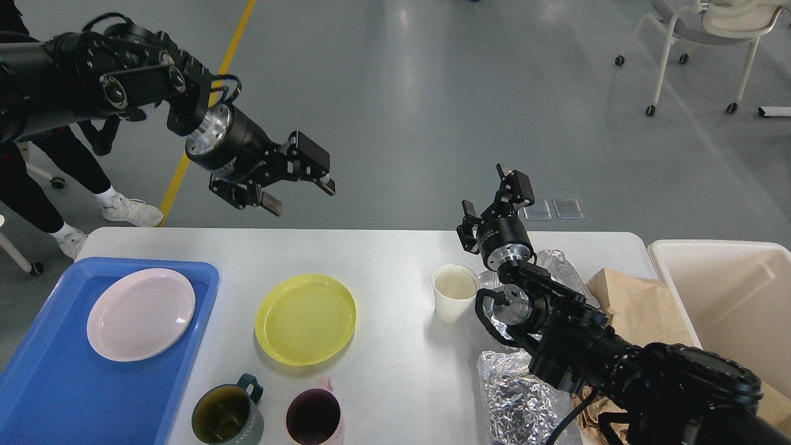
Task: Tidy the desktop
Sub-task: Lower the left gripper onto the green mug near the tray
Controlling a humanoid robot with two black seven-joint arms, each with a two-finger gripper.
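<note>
The left gripper (298, 185) hangs spread and empty at upper left, above the desktop (395, 259) filling the lower frame — likely next: descend on the yellow plate (305, 319). The right gripper (492, 198) — parted, idle.

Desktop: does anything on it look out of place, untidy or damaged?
Yes. On the right side of the desktop, crumpled aluminium foil and creased brown paper lie loose beside the cream bin instead of inside it. The yellow plate sits on the table, outside the blue tray. Nothing looks spilled or broken.
</note>
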